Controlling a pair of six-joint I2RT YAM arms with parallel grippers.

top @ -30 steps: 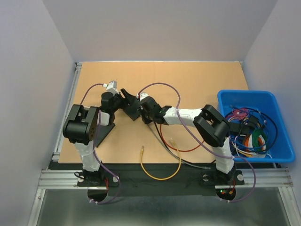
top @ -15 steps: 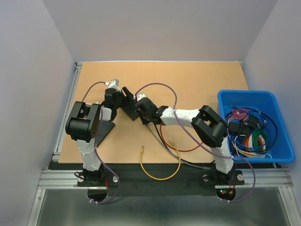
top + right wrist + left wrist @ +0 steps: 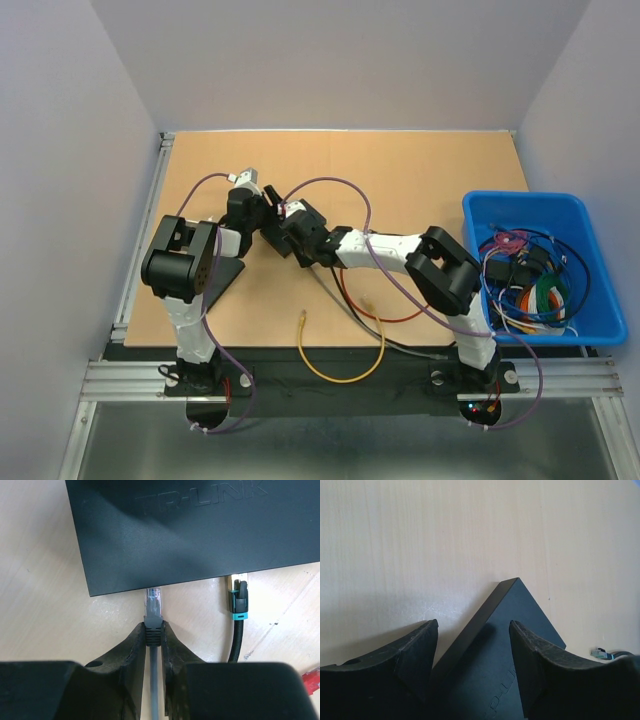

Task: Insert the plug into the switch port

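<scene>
Right pincer [image 3: 152, 636]: pinched narrow on the boot of the plug [image 3: 152, 600], whose tip is right at the front edge of the switch [image 3: 190, 535].
Push: I'd go dead straight, no twist; the port itself is hidden.
Room: black plug [image 3: 238, 602] loose to one side, apart; bare counter [image 3: 40, 580] on the other.
Left pincer [image 3: 472, 627]: jaws wide astride the switch's far corner; whether it grips, can't tell.

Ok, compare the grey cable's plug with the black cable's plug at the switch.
The grey plug is pinched in the right gripper; the black plug is free. The grey plug's clear tip only reaches the switch edge; the black plug lies unplugged on the counter. The black plug has a teal band, the grey plug none. Both face the same edge.
</scene>
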